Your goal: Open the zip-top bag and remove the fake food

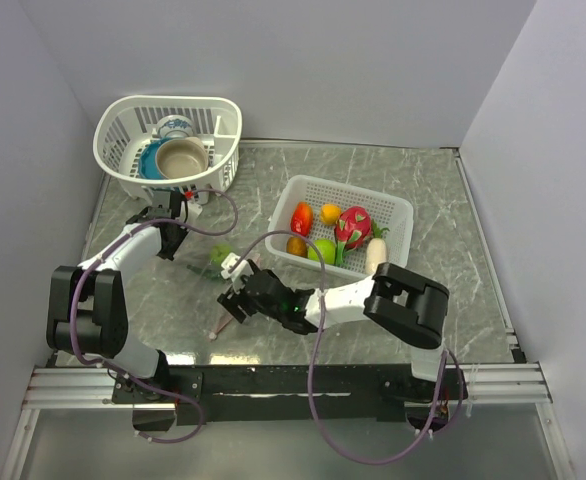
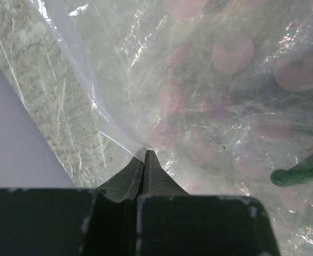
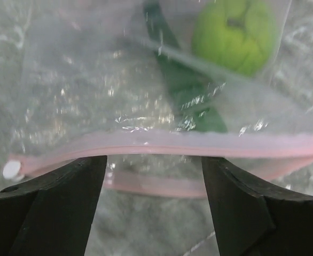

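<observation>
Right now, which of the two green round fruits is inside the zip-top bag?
The green fruit between the arms, behind the zip-top bag's clear plastic. The other green fruit lies in the white mesh basket beside the dragon fruit.

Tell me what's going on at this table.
The left tool is shut on a corner of the clear bag, holding it. The right tool is open, with the bag's pink zipper just ahead of its fingertips, and it grips nothing. A green fruit and a dark green piece are inside the bag. More fake food sits in the white basket.
</observation>
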Action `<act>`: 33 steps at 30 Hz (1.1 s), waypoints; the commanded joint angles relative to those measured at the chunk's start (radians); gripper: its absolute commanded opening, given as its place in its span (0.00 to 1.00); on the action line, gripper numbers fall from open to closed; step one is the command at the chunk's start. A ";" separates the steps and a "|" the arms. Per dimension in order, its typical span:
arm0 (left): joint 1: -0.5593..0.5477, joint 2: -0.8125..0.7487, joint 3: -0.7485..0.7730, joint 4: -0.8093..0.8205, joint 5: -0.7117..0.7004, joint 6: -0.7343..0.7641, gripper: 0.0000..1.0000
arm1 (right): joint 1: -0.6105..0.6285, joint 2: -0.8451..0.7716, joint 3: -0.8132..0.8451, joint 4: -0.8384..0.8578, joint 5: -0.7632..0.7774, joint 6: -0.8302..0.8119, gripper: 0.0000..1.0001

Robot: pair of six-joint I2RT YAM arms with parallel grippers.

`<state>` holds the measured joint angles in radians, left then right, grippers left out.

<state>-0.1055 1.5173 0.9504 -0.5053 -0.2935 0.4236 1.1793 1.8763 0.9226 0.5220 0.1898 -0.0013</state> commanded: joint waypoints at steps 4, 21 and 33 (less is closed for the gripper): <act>-0.003 -0.017 0.021 0.016 0.013 0.001 0.01 | -0.021 0.049 0.088 0.055 0.031 -0.049 0.80; -0.003 -0.011 0.036 0.002 0.014 0.009 0.01 | -0.122 0.159 0.196 -0.013 -0.068 -0.086 0.77; -0.005 -0.034 0.042 -0.012 0.011 0.007 0.01 | -0.116 0.135 0.168 -0.050 -0.144 -0.002 0.42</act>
<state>-0.1062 1.5173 0.9508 -0.5064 -0.2932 0.4278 1.0565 2.0266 1.0801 0.4759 0.0635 -0.0345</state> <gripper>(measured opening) 0.020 0.464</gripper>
